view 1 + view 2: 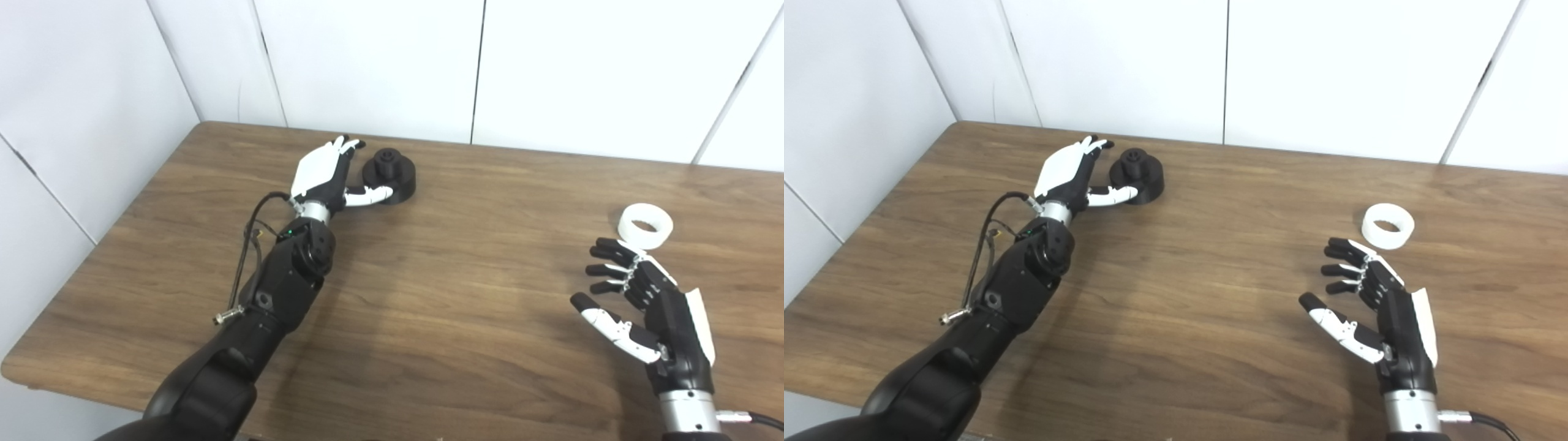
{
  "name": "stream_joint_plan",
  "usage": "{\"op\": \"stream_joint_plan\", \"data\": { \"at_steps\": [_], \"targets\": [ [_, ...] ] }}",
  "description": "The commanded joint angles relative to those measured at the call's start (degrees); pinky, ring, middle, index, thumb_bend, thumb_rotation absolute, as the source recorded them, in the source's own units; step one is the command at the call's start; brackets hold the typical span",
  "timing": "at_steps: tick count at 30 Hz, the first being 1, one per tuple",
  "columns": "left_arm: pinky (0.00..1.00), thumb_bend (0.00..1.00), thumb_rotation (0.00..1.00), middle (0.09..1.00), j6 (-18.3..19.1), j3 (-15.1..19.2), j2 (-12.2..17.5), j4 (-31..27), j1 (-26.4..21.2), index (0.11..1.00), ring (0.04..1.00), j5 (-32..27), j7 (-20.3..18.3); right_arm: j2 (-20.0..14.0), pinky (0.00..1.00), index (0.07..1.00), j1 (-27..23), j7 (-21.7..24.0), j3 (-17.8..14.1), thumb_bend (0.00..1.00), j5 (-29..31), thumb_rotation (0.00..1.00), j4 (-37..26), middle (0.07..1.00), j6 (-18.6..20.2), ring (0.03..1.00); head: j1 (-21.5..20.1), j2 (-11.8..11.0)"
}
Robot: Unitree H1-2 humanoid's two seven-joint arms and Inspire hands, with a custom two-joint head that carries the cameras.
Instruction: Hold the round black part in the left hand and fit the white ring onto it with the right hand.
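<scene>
nearest the camera, the right hand hovers over the table with its fingers spread and the thumb held apart, palm turned toward the middle of the table; it holds nothing. the ring lies flat, hole up, just beyond those fingertips and a little to the right, so the reach it calls for runs forward and slightly outward. being round, the ring has no long axis to line up with; only its upright hole matters. this hand is far nearer the ring than the other.

farther off, toward the back left, the left hand is at the black part. the hand is open, thumb lying along the part's near side and the fingers reaching round its far left edge. whether they touch it, or have any grip, cannot be told; the part sits on the table, hub upward, apparently not lifted.

part and ring are well apart, across the table's width.

both eye views show very little table between ring and fingertips.
</scene>
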Motion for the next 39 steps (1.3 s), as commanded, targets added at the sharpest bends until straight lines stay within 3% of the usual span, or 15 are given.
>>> {"op": "stream_joint_plan", "data": {
  "at_steps": [1, 11, 24, 31, 39],
  "targets": [
    [0.93, 1.0, 0.51, 1.0, 1.5, -0.9, 1.1, -1.9, -0.4, 0.885, 1.0, 0.3, -2.7, -0.1, 0.55, 0.747, -0.1, 0.1, 0.1, 0.68, 0.2, 0.24, -2.0, 0.747, -0.6, 0.668, 0.1, 0.1],
    [0.98, 1.0, 0.61, 1.0, 2.2, -0.8, 1.8, -7.2, 1.8, 0.903, 1.0, -0.4, -6.6, 0.2, 0.55, 0.745, -0.4, 0.1, 0.3, 0.68, 0.6, 0.2, -1.4, 0.744, -1.0, 0.665, -0.1, -0.1],
    [0.97, 1.0, 0.6, 1.0, 2.2, -1.2, 1.4, -5.5, 1.4, 0.909, 1.0, -0.6, -7.1, 0.1, 0.55, 0.749, 0.1, 0.1, 0.2, 0.67, 0.5, 0.23, -2.0, 0.752, -0.8, 0.678, -0.1, 0.3],
    [0.97, 1.0, 0.59, 1.0, 1.9, -1.1, 0.9, -4.2, 1.1, 0.91, 1.0, -0.7, -6.3, 0.0, 0.55, 0.747, 0.4, 0.2, 0.1, 0.67, 0.6, 0.22, -2.5, 0.752, -0.6, 0.679, -0.2, 0.5],
    [0.93, 1.0, 0.55, 1.0, -0.7, 0.0, -0.5, 0.2, -0.5, 0.901, 1.0, -1.4, -1.5, -0.1, 0.54, 0.744, 0.5, 0.2, 0.1, 0.67, 0.1, 0.22, -3.0, 0.752, -0.3, 0.67, -0.5, 0.7]
  ]
}}
